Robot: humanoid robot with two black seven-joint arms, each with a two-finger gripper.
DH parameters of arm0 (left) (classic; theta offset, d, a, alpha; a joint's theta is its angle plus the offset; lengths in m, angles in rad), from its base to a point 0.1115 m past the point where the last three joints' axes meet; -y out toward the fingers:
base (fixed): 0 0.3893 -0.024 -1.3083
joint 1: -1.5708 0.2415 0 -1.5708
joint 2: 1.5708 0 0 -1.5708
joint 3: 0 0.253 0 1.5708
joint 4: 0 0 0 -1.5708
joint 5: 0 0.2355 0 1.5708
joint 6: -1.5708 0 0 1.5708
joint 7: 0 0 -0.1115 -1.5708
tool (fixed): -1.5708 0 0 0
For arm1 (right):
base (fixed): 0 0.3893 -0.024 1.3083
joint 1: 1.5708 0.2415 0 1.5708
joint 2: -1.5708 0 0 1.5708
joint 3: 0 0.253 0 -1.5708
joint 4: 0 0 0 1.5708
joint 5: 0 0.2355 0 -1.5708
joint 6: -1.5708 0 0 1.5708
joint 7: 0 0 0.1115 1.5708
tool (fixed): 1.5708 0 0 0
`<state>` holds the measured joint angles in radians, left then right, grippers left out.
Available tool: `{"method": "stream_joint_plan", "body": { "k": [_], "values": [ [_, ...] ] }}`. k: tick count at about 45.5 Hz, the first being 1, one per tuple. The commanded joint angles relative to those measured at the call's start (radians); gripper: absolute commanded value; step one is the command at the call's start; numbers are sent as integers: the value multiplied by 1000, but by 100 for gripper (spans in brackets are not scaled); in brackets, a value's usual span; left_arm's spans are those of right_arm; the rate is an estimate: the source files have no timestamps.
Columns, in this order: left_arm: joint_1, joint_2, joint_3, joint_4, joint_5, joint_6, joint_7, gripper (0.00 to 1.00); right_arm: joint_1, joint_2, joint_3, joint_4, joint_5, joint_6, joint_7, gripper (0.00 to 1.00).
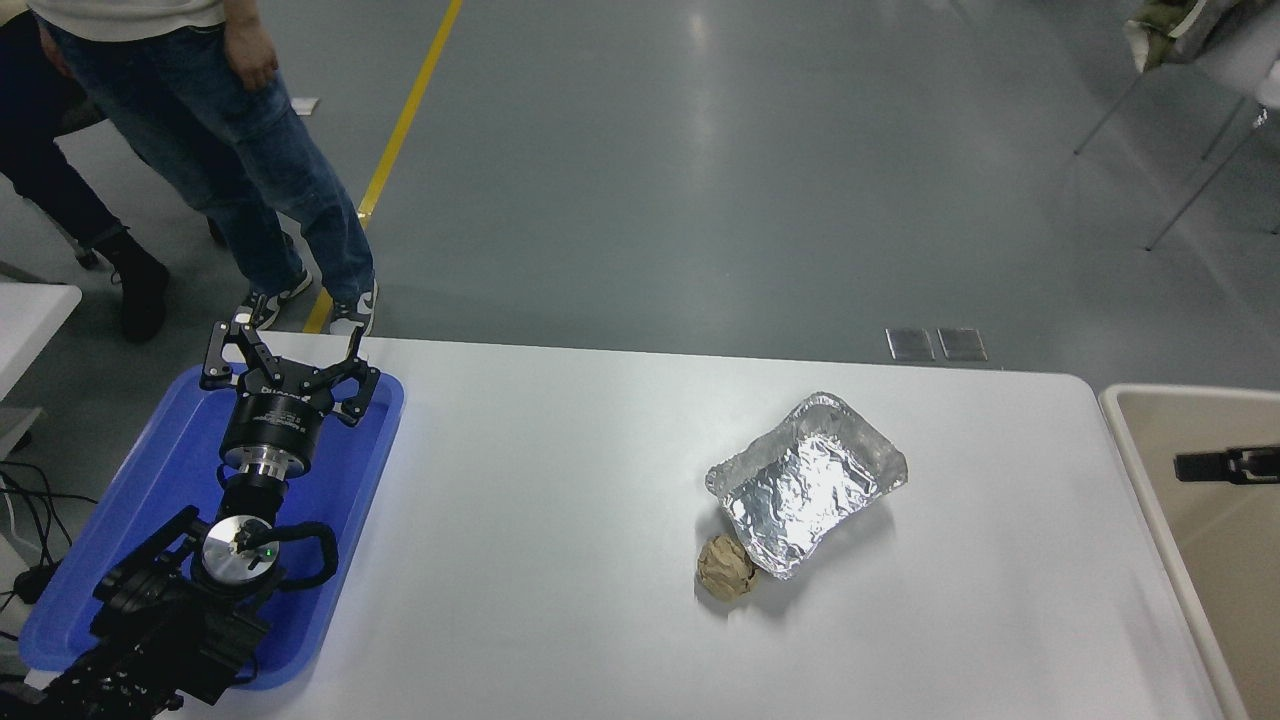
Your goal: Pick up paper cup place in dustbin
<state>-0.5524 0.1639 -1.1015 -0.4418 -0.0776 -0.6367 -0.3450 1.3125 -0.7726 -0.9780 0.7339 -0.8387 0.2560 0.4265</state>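
The paper cup is nowhere to be seen on the tabletop [560,520], and none of the dustbin's visible inside shows it either. Only part of the dustbin [1150,400] falls within the picture, at its right edge, so the cup may lie in the hidden part; that is a guess from its absence elsewhere.

Over the dustbin, the right gripper [1190,466] shows only as a thin black tip reaching in from the picture's edge, holding nothing that can be seen. Too little of it shows to tell whether it is spread or closed.

My reading is that the placing step is at or past its end, and the next move calls for drawing the right arm clear of the dustbin's rim without knocking it.

Left of the dustbin (well apart from it) sit a crinkled foil tray [806,482] and a crumpled brown paper ball [726,569] touching its near corner. Far left of the dustbin, the left gripper [285,362] is parked over a blue tray [150,480], fingers spread wide and empty.
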Motion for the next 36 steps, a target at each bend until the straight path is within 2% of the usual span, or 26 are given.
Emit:
{"method": "stream_joint_plan", "body": {
  "k": [1, 13, 23, 31, 36],
  "values": [
    [0, 0, 0, 0, 1, -1, 0, 100, 342, -65, -129, 361, -23, 131, -8, 100],
    [0, 0, 0, 0, -1, -1, 1, 100, 698, -11, -356, 627, 6, 183, -8, 100],
    [0, 0, 0, 0, 1, -1, 1, 100, 898, 179, -490, 798, 206, 207, -5, 100],
    [0, 0, 0, 0, 1, 0, 1, 100, 1004, 272, -510, 903, 260, 261, -2, 100],
    [0, 0, 0, 0, 1, -1, 1, 100, 1030, 332, -501, 911, 354, 292, -2, 100]
  ]
}}
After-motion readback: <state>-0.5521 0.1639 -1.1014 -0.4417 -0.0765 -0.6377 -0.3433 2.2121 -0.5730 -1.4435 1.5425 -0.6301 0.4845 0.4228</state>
